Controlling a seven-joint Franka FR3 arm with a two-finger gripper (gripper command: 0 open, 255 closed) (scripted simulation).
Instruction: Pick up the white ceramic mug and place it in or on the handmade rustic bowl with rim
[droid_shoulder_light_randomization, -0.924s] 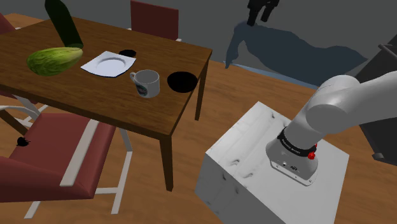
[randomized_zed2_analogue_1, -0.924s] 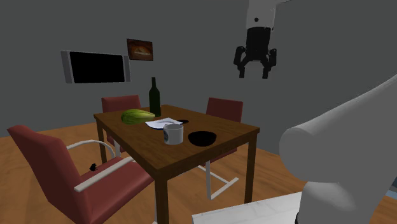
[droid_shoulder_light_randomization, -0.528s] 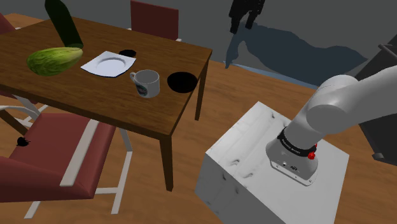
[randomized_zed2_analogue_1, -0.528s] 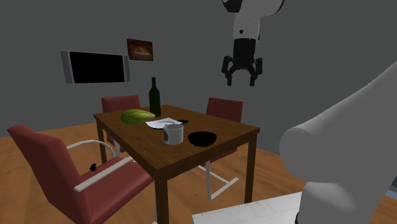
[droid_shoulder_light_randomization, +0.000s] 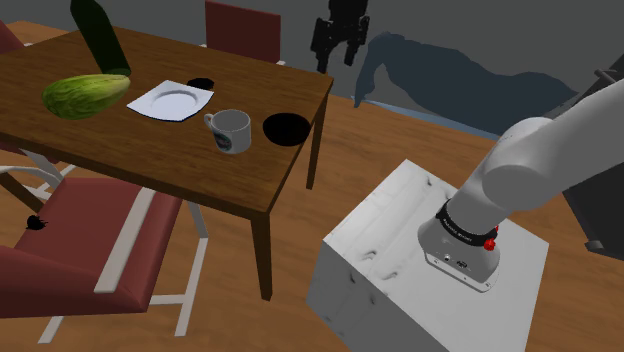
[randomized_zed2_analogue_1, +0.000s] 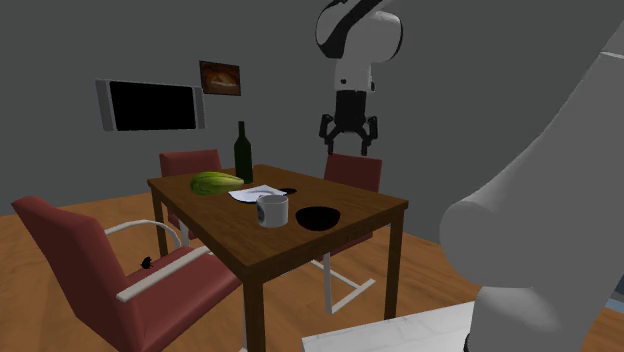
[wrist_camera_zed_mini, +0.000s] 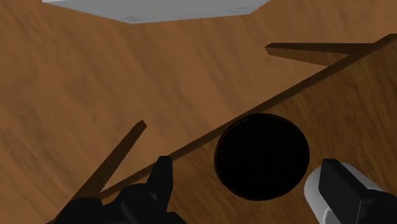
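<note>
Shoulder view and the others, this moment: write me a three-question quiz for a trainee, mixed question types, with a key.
1. True or false: the gripper is holding the white mug.
2. The dark bowl stands: A) touching the mug; B) beside it, apart; C) under it.
3. Fill in: the gripper's fingers stand ___.
Key: 1 false; 2 B; 3 open.

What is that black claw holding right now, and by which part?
Nothing. The black two-finger gripper hangs in the air with its fingers apart, clasping nothing. The white mug stands untouched on the brown wooden table.
</note>
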